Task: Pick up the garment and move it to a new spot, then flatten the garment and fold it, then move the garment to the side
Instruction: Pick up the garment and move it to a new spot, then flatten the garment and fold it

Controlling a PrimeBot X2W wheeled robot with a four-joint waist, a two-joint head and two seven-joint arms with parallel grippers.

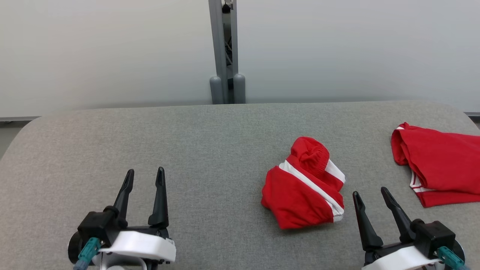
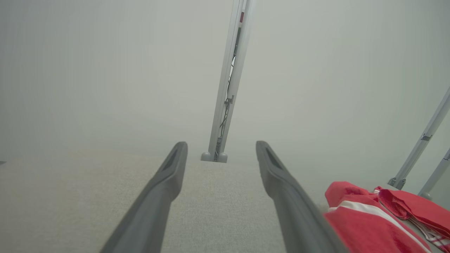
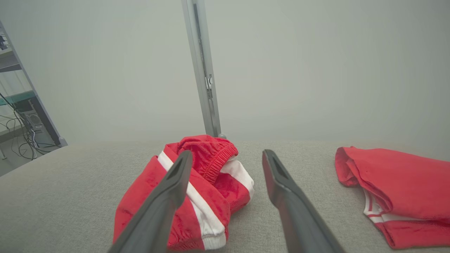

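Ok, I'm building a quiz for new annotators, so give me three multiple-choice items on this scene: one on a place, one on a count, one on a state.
1. Where does the crumpled striped garment lie relative to the right end effector?
A. on the table, just to its left
B. clamped between its jaws
C. on the floor

2. How many red garments lie on the grey table?
A. one
B. two
C. four

3. What state is the left end effector in?
A. shut on cloth
B. open and empty
C. shut and empty

Answers:
1 A, the head view shows it resting on the table beside that end effector, untouched.
2 B, the crumpled one plus a flatter red garment at the right edge.
3 B, its jaws stand apart with bare table between them.
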